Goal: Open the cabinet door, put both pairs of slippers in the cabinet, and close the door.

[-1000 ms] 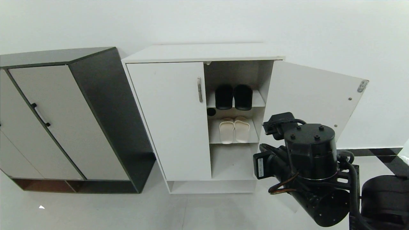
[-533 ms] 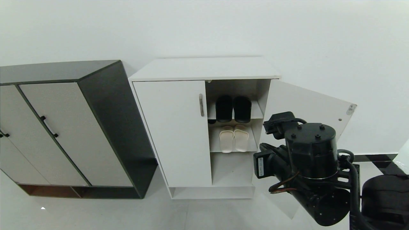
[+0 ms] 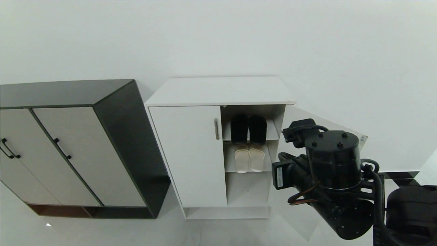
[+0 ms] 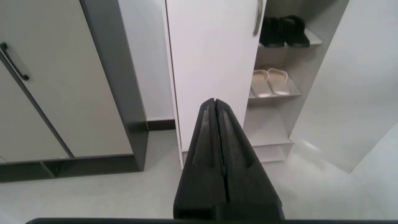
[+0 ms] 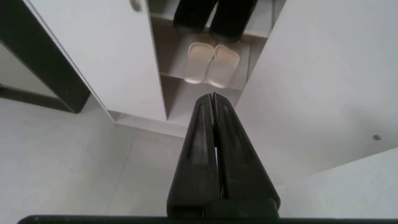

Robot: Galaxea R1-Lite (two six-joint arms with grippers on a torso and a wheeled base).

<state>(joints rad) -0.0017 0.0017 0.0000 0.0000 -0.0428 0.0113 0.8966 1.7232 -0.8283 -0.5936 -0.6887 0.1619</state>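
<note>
Both pairs are sitting inside the white two-door cabinet (image 3: pixel 218 90): the black slide slippers (image 3: pixel 248 129) on the upper shelf, the cream slide slippers (image 3: pixel 249 160) on the shelf below, so I am judging that only the closing is remaining. The white right-hand door panel (image 5: pixel 323 81) is standing swung wide toward the robot's right, just ahead and to the right of the right gripper (image 5: pixel 214 102), whose fingers are pressing together on nothing. The left gripper (image 4: pixel 215 106), likewise pinched closed and empty, is facing the closed left door (image 4: pixel 211 50), making the right arm the nearer one. Bare floor in front is leaving the door room to swing
</note>
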